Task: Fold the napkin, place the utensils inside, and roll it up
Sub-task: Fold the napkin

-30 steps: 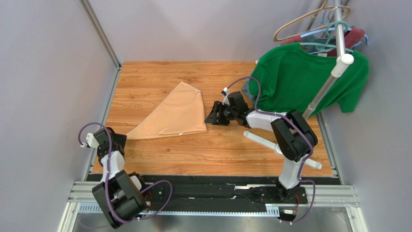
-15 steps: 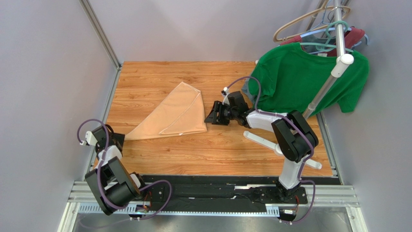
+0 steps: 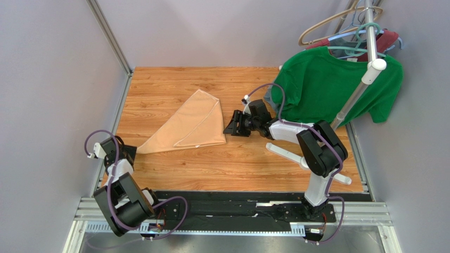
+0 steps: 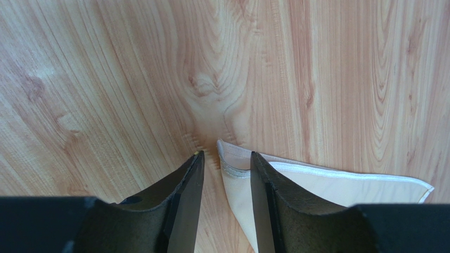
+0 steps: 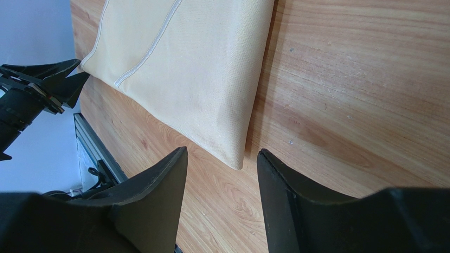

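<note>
The peach-tan napkin (image 3: 193,124) lies flat on the wooden table (image 3: 174,81), folded into a triangle. My left gripper (image 3: 130,152) is open at its left corner. In the left wrist view the corner tip of the napkin (image 4: 327,184) sits between the fingers of my left gripper (image 4: 226,155), low over the wood. My right gripper (image 3: 231,128) is open just right of the napkin's near right corner. In the right wrist view that corner of the napkin (image 5: 195,68) lies just ahead of my right gripper (image 5: 222,152). No spoon is in view.
A green T-shirt (image 3: 327,87) hangs on a white rack (image 3: 369,68) with several hangers at the back right. The rack's white legs (image 3: 285,153) lie on the table under my right arm. Grey walls close in left and back.
My left arm's elbow has swung a little to the left while its gripper stays at the napkin's left corner. The right arm and the napkin have not moved.
</note>
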Motion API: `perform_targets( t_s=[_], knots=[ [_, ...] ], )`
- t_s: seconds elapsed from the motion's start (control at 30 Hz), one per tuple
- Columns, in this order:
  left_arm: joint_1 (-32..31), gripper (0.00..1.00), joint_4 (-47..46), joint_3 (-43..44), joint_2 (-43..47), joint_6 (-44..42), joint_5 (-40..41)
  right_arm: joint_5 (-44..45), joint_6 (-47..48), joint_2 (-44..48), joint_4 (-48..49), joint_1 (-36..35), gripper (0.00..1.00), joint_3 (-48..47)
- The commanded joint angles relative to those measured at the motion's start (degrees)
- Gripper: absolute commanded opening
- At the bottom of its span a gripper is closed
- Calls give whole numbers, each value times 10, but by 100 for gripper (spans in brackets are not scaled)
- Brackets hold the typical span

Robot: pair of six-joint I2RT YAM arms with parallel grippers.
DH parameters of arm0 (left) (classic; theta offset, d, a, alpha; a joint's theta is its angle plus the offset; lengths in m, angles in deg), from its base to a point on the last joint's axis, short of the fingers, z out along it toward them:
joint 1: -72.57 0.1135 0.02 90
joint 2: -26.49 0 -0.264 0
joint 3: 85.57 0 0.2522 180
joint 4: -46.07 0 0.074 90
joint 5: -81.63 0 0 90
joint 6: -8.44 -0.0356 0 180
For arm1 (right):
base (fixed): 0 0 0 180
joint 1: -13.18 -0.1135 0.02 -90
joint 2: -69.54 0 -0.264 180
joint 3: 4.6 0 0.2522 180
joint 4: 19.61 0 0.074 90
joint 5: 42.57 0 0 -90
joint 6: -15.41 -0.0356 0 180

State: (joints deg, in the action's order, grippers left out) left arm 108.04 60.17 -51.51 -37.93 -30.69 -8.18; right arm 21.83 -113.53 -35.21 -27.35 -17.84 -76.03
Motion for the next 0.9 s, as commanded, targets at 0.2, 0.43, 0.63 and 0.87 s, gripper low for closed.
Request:
perform_targets(
  t_s=[0.2,0.43,0.63,0.87],
  knots=[
    [7,54,13,-5,45,2,-19,-10,1,17,21,1,55,-3],
    [7,60,0,-16,48,1,-32,-15,1,15,28,2,55,5],
    [7,58,7,5,18,-14,-43,-13,-3,13,30,3,55,8],
    [7,56,11,30,-20,-19,-47,-15,-9,9,36,1,55,5]
  ],
)
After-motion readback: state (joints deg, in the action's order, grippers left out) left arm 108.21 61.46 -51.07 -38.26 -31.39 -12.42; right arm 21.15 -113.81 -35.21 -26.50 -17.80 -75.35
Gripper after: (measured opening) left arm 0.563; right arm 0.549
